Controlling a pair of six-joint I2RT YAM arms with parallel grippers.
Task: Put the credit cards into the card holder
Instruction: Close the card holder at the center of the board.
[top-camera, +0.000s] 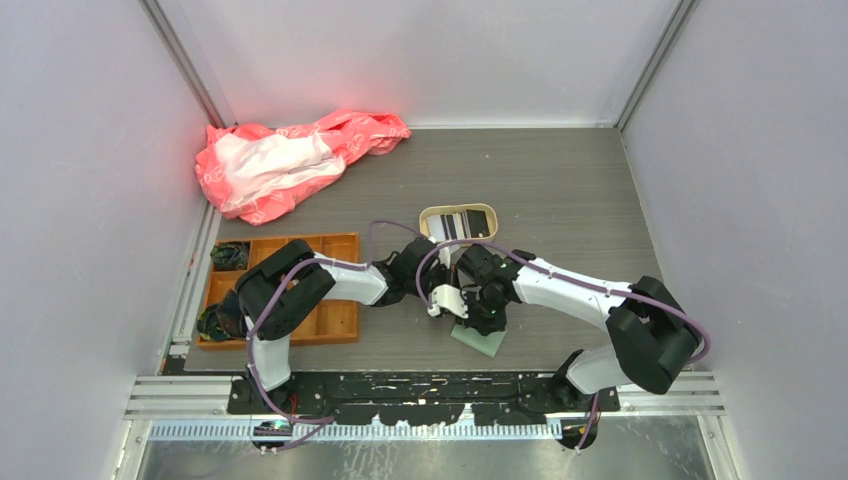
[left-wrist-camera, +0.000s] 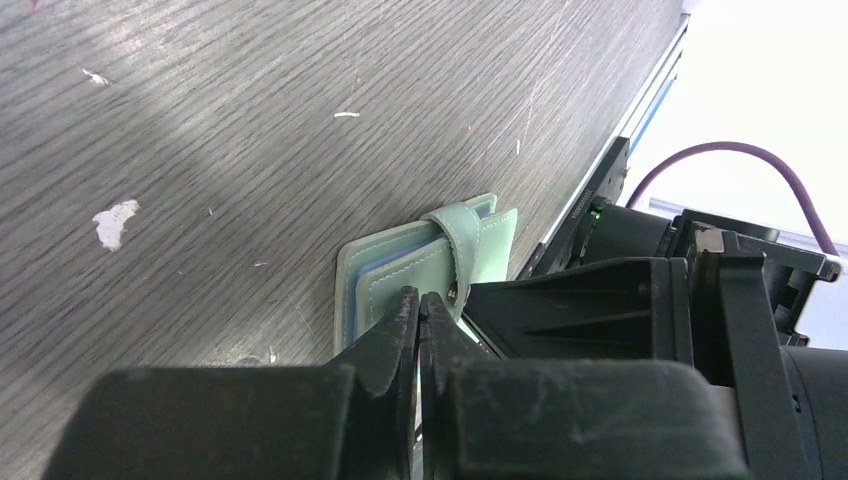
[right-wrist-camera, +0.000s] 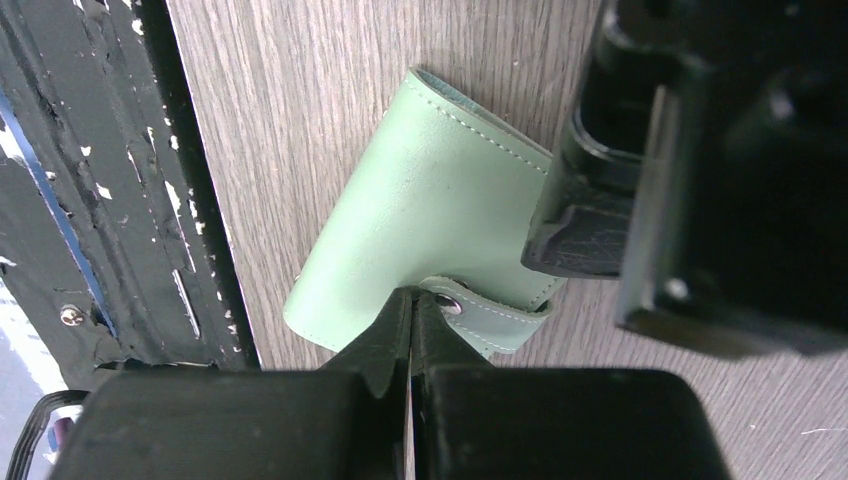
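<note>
The sage-green card holder (top-camera: 481, 342) lies folded shut near the table's front edge, under both grippers. It also shows in the left wrist view (left-wrist-camera: 415, 270) and the right wrist view (right-wrist-camera: 420, 200). My left gripper (top-camera: 462, 314) (left-wrist-camera: 420, 300) is shut, its tips pressed on the cover. My right gripper (top-camera: 490, 320) (right-wrist-camera: 411, 296) is shut on the end of the holder's snap strap (right-wrist-camera: 490, 315). The credit cards (top-camera: 462, 223), dark and pale, lie in the beige tray (top-camera: 429, 214) behind the grippers.
An orange compartment tray (top-camera: 335, 320) stands at the left, with dark items in its left cells. A crumpled pink and white bag (top-camera: 280, 160) lies at the back left. The black base rail (right-wrist-camera: 120, 200) runs just beside the card holder.
</note>
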